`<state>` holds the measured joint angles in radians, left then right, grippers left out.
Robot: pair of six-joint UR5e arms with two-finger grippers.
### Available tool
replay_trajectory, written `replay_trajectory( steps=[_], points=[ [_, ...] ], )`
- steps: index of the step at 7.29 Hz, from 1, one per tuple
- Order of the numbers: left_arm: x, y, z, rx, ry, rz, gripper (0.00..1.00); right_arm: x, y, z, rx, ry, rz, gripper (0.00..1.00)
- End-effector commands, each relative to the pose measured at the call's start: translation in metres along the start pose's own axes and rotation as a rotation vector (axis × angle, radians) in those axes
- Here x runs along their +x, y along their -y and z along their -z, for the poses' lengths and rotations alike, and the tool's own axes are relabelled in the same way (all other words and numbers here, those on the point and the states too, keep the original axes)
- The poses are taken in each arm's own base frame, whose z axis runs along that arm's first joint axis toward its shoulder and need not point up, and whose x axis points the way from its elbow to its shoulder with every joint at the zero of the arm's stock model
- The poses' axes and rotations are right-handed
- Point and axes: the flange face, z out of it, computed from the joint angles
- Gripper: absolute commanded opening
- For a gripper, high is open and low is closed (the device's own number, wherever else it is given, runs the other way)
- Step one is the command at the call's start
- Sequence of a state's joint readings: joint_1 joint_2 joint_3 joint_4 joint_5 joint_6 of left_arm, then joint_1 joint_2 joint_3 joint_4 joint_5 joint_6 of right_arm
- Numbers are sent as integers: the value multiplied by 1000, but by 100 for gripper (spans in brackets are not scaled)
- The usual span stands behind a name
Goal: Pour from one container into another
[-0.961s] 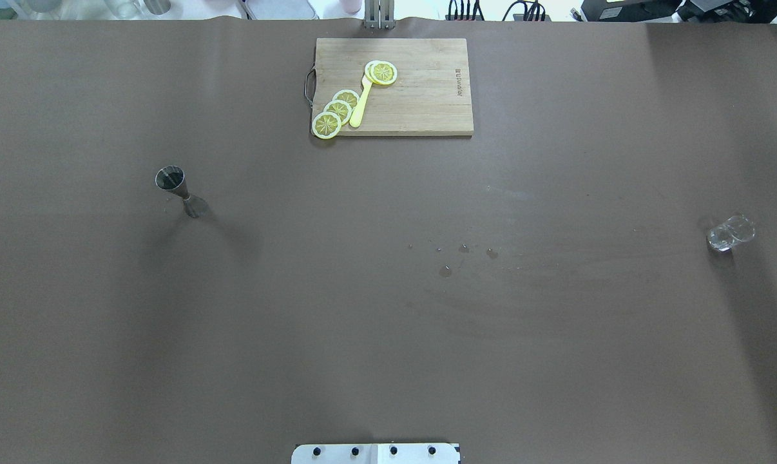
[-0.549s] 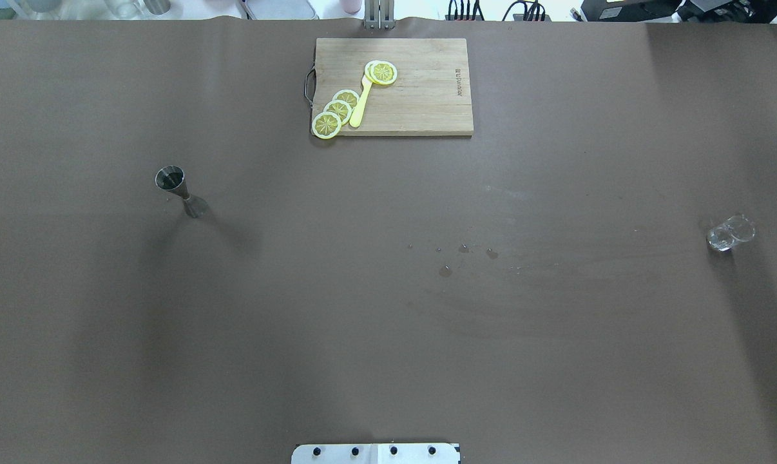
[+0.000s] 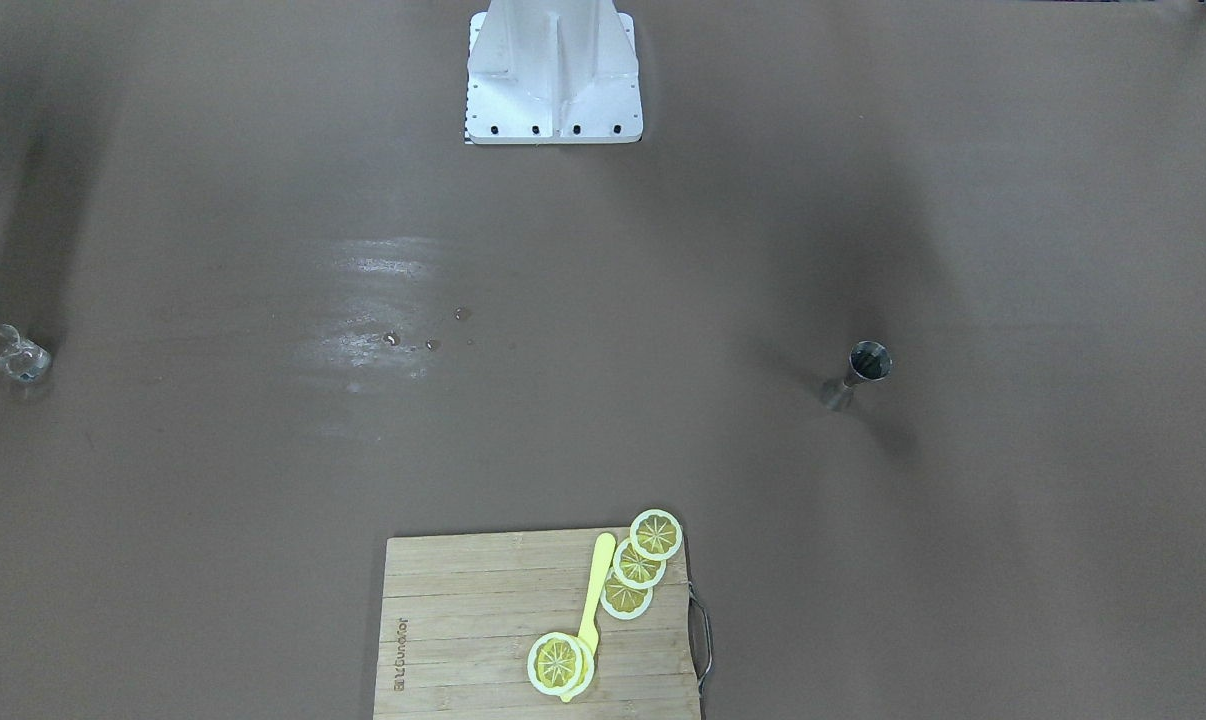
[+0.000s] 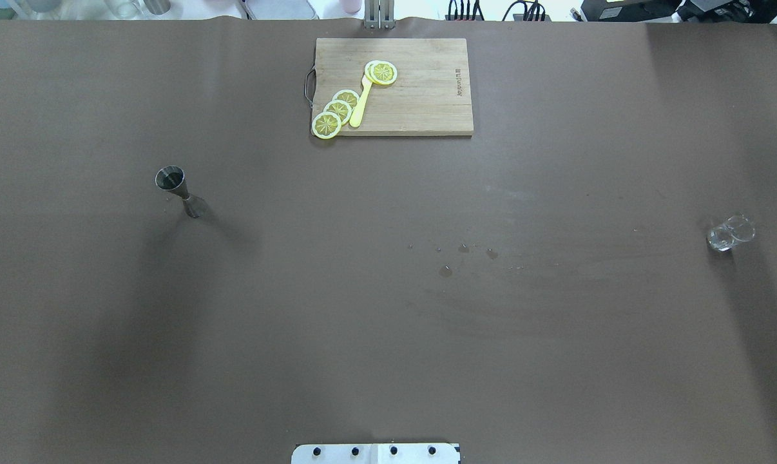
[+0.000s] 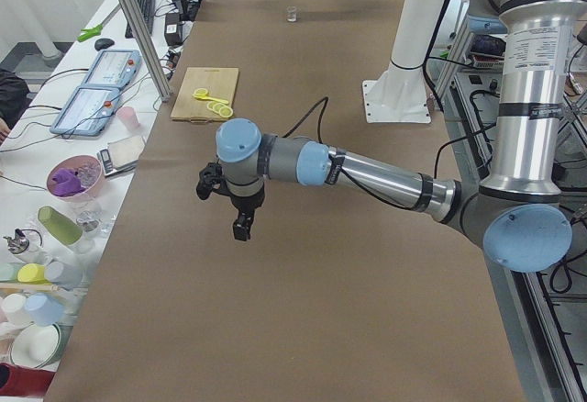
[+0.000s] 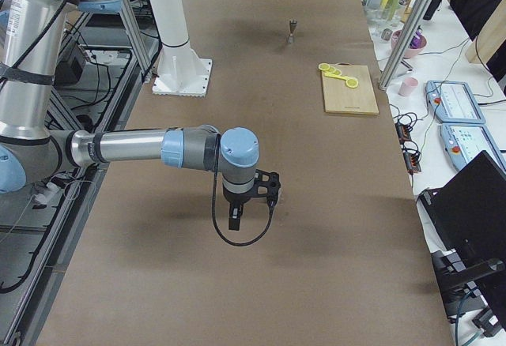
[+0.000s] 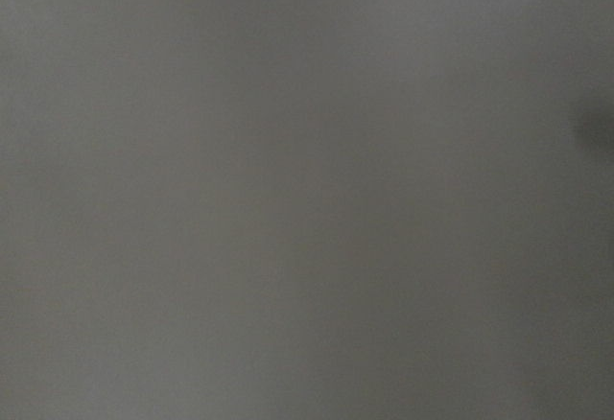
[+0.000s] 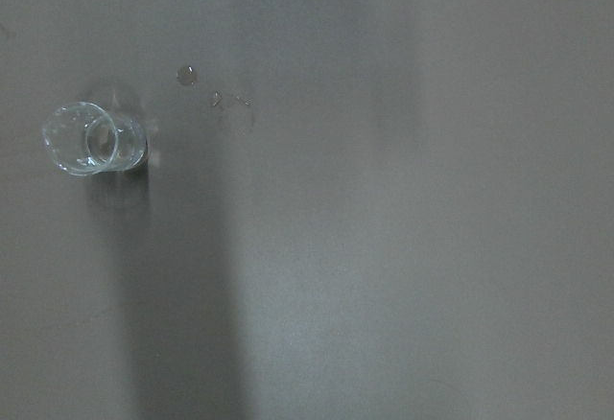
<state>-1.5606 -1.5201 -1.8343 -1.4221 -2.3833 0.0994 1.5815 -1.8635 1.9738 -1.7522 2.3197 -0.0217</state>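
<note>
two containers stand far apart on the brown, matte-covered counter (image 4: 363, 348). on the left side is a small metal jigger (image 4: 181, 191), shaped like two cones joined at a narrow waist, its open mouth dark and shiny; whether it holds liquid is hard to make out. at the far right edge is a short clear glass (image 4: 730, 233), round-rimmed and upright, so transparent that its outline nearly melts into the counter. the right wrist view looks down on it at upper left, with a couple of droplets beside it.

a few more droplets (image 4: 445, 271) glisten near the middle of the counter on a faintly smeared patch. at the far edge lies a rectangular wooden cutting board (image 4: 427, 109) of planked grain with a thin wire handle on its left end. on it lie round lemon slices (image 4: 337, 111) overlapping in a row, a further pair apart from them, and a slim yellow utensil (image 4: 361, 103) between. the white base plate (image 4: 375, 453) is cut off at the near edge.

the left hand (image 5: 238, 233) and the right hand (image 6: 235, 223) each hang above bare counter, pointing down, seen only from the side views; i cannot tell whether either is spread or pressed together. the left wrist view shows only blurred grey-brown surface.
</note>
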Motion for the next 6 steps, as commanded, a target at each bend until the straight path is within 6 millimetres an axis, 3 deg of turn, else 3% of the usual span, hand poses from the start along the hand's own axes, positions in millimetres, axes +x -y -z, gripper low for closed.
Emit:
replay_trajectory(
  steps=[1,3,6],
  points=[
    [-55,-73,-12,-29,-6,-18,98,-1,1,1,3,3,1,100],
    [-66,-118,-25,-53,-13,11,98,-7,8,7,16,7,13,100],
    [-69,-126,-27,-58,-13,34,98,-5,7,5,13,9,12,100]
  ],
)
